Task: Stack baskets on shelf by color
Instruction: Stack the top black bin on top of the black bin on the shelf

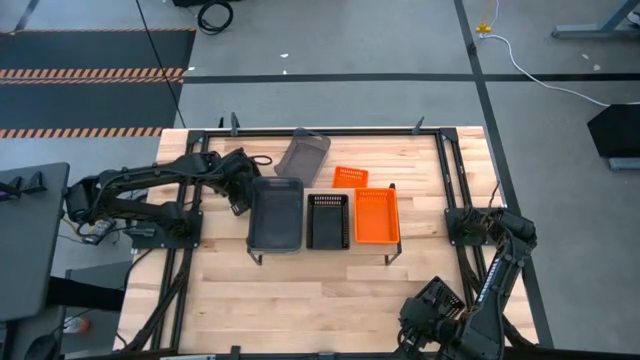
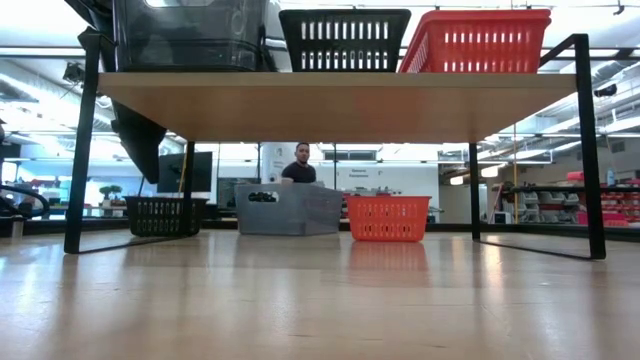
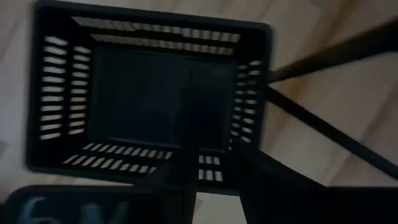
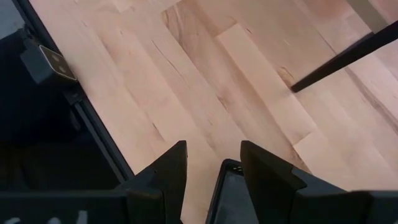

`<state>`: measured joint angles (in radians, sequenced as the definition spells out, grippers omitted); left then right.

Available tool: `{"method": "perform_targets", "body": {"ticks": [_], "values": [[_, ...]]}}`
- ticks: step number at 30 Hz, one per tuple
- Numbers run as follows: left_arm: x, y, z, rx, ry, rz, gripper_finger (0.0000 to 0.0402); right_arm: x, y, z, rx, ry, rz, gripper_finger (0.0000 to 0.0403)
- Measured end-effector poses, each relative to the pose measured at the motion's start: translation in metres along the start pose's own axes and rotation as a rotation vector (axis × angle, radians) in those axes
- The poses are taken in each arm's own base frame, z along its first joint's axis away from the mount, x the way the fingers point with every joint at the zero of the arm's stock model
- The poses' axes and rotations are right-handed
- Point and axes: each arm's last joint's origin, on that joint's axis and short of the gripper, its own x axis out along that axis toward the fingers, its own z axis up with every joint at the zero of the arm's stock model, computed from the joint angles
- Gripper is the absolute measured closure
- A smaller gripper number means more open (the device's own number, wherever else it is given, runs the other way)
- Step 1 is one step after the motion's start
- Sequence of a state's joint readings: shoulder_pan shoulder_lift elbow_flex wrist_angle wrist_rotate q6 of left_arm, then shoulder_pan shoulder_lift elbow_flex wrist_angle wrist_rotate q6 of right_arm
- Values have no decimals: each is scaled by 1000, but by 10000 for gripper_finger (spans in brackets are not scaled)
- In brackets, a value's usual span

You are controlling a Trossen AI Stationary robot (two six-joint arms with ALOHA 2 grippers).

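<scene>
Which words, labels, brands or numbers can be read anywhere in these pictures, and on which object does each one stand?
No text can be read with certainty.
Left gripper: pale marks on its body, too blurred to read.
Right gripper: pale marks on its body, cut off and unreadable.
Grey basket on the table: a small dark mark, too small to read.

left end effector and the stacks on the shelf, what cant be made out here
- Left end effector, high view: its own dark wrist covers the fingers, so any grip is unclear.
- Grey basket stack, high view: nested trays hide the count.
- Black basket, left wrist view: blurred and cropped below.
</scene>
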<state>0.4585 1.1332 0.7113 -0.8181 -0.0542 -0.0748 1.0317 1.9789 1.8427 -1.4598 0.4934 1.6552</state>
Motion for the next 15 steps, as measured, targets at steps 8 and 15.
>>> {"method": "perform_targets", "body": {"ticks": [8, 15], "values": [[0, 3, -1, -66, 12, -29, 298, 0, 0, 0, 0, 0, 0, 245], [4, 3, 1, -137, 27, 34, 298, 0, 0, 0, 0, 0, 0, 245]]}}
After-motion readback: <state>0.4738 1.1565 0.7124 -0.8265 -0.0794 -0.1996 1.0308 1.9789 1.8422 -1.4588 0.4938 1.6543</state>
